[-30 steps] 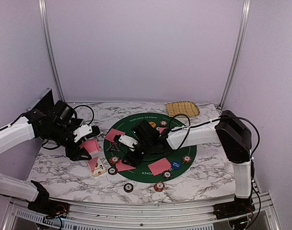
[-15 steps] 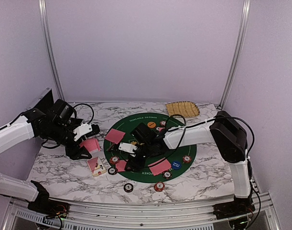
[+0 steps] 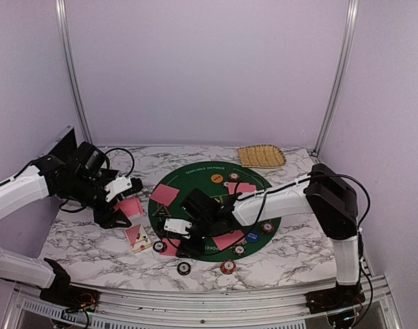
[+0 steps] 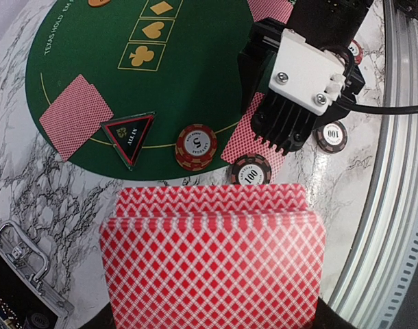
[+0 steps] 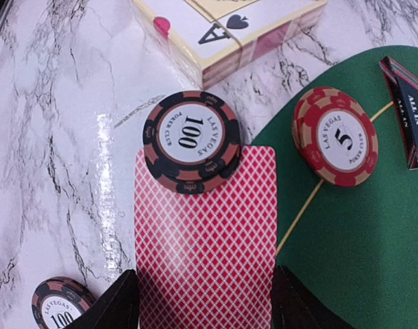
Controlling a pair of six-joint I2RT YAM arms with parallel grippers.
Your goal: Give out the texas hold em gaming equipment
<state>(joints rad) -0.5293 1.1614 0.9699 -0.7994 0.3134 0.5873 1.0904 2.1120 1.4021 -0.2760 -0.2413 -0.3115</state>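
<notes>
The right claw (image 5: pixel 203 286) has its jaws apart on either side of a red-backed card (image 5: pixel 205 219). Whether they pinch its long edges or only flank it, I cannot tell. The card lies low across the rim of the green mat (image 5: pixel 360 240), partly over the marble table (image 5: pixel 58 151), and its far end meets a black chip (image 5: pixel 192 140). A red chip (image 5: pixel 336 136) sits near it on the mat.

Any push forward would likely shove the black chip or wedge the card under it. A harder squeeze could bow the card and flick it away.

The left claw (image 3: pixel 121 211) is clamped on a stack of cards (image 4: pixel 212 260). The stack is slightly fanned, so a card may slide loose.
</notes>
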